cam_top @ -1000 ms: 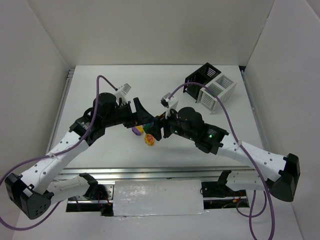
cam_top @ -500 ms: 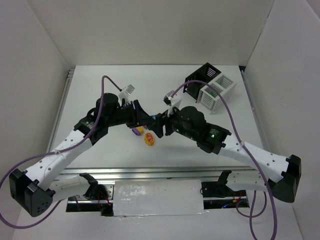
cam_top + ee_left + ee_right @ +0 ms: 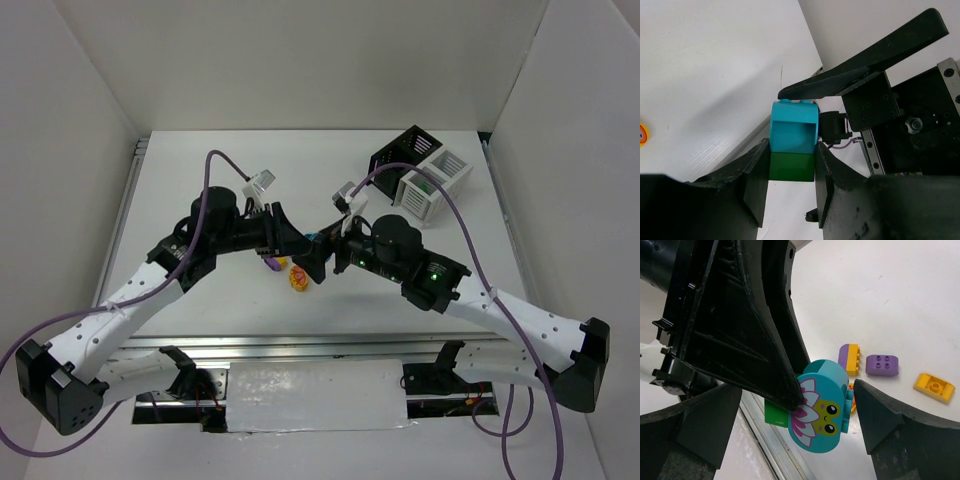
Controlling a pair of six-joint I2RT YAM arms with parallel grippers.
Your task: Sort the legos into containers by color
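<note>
Nearest the arm bases, a red-yellow oval brick [image 3: 298, 279] lies on the white table [image 3: 200, 160]. A yellow-purple brick [image 3: 272, 264] sits just beyond it to the left. In the right wrist view that same brick is just beside a purple brick [image 3: 882, 365], with an orange brick [image 3: 934, 387] a little apart from them, all flat on the table.

Above these, the two arms meet at mid-table. The left gripper [image 3: 289, 238] has its fingers [image 3: 757, 180] closed narrow on a green brick [image 3: 791, 167], one finger on each side of it. A teal oval brick [image 3: 794, 128] is stacked on the green one, studs pointing sideways away from the left gripper, and its face is printed with a pink lotus and a small frog face. The stacked pair is held up off the table.

The right gripper [image 3: 315, 256] faces the left one with its fingers [image 3: 885, 415] spread wide. The teal brick sits in the gap between them, close to one finger, with space on the other side. In the left wrist view one right finger runs along the teal brick's studded side, and whether it touches cannot be told.

Well apart at the far right, a white bin [image 3: 435, 181] stands against a black bin [image 3: 400, 155], which is the farther of the two.
</note>
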